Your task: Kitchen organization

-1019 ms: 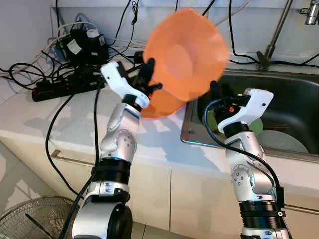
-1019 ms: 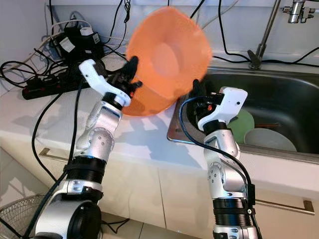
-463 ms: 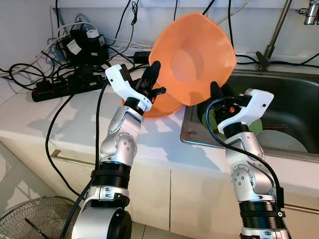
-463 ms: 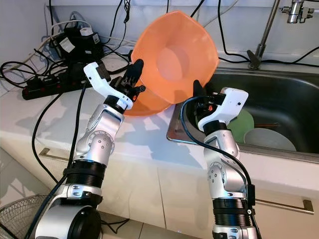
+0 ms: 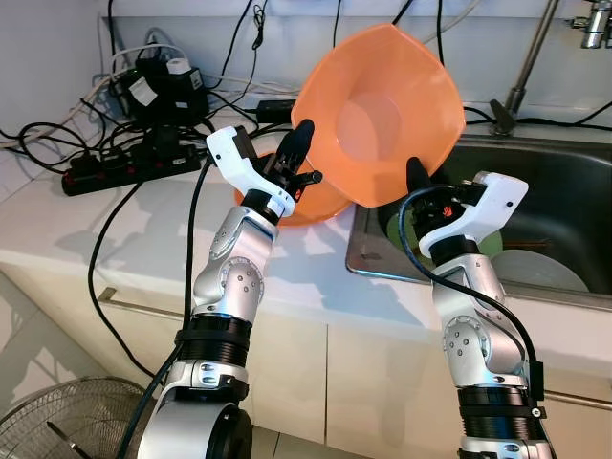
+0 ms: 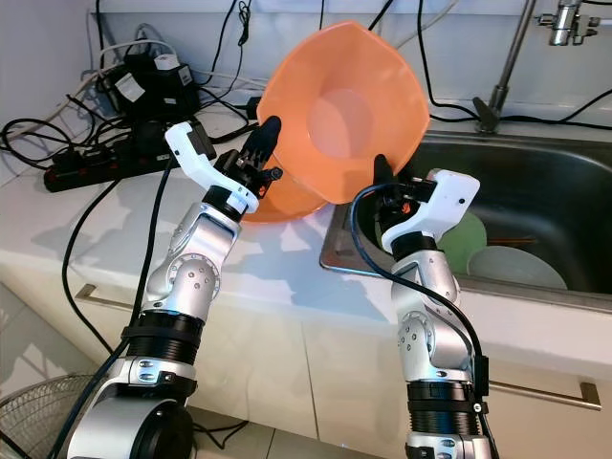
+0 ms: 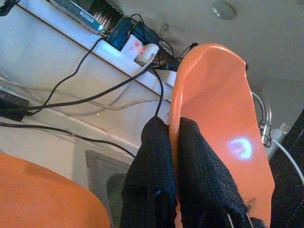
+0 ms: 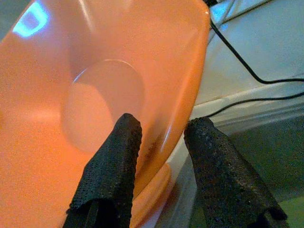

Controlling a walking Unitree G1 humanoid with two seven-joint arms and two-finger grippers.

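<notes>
orange bowl (image 5: 382, 115) pinched by left gripper (image 7: 173, 142)

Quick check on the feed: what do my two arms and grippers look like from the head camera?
Both arms are silver, jointed metal with black ring bands. Each wrist carries a white housing; the right one shows a small orange-red detail. The left gripper and right gripper each have two long black, textured fingers. A black cable loops along each arm.

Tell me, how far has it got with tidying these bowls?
In hand: the left end effector pinches the rim of a raised, tilted orange bowl; the right end effector straddles its opposite rim. A second orange bowl already sits on the counter. Left: plates wait in the sink.
</notes>
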